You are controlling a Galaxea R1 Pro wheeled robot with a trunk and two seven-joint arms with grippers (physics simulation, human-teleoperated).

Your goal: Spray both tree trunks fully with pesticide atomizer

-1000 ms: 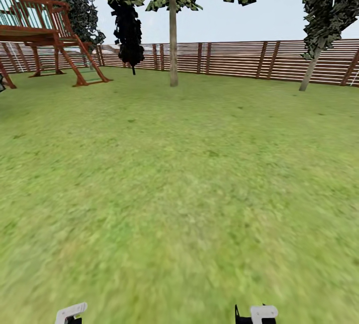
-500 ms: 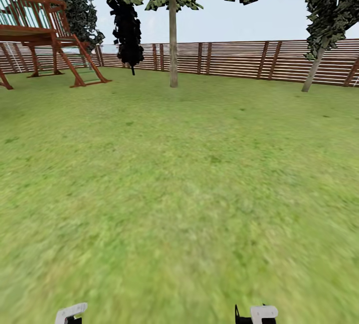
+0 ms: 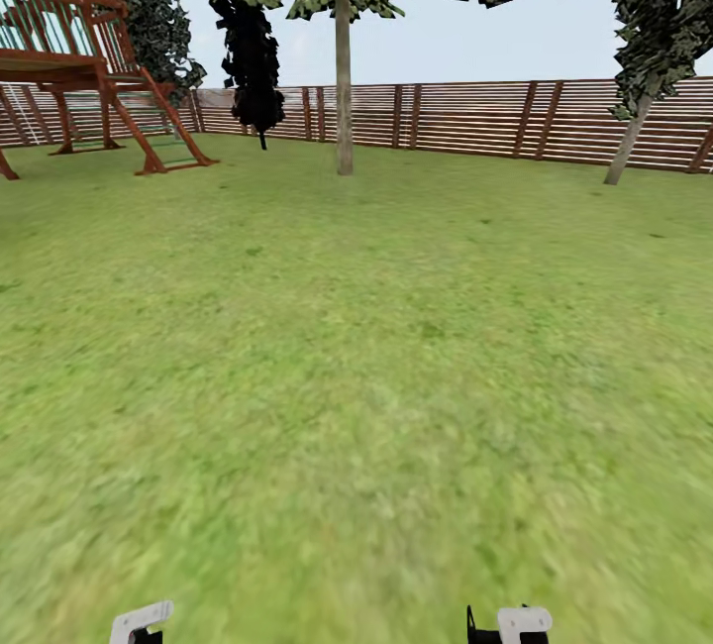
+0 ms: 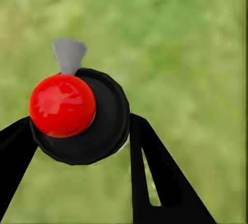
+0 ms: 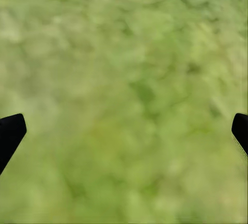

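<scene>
In the left wrist view the pesticide atomizer (image 4: 106,123), a round black body with a shiny red knob and a grey nozzle, sits between my left gripper's (image 4: 77,133) black fingers, which are shut on it above blurred grass. My right gripper (image 5: 124,131) is open, its fingertips (image 5: 10,133) wide apart with only lawn between them. Far ahead in the head view, a tree with a straight pale trunk (image 3: 344,89) stands before the fence. A second tree with a leaning trunk (image 3: 629,141) stands at the far right. No white specks show on either trunk.
A reddish-brown slat fence (image 3: 475,117) closes the far side of the lawn (image 3: 356,357). A wooden play tower with a ladder (image 3: 89,59) stands at the far left, and a thin black conifer (image 3: 254,59) beside it. White arm parts (image 3: 141,620) show at the head view's lower edge.
The whole head view has shifted: the play tower slid left and the right tree slid right, so the camera has rolled forward. The arms keep their place in the picture.
</scene>
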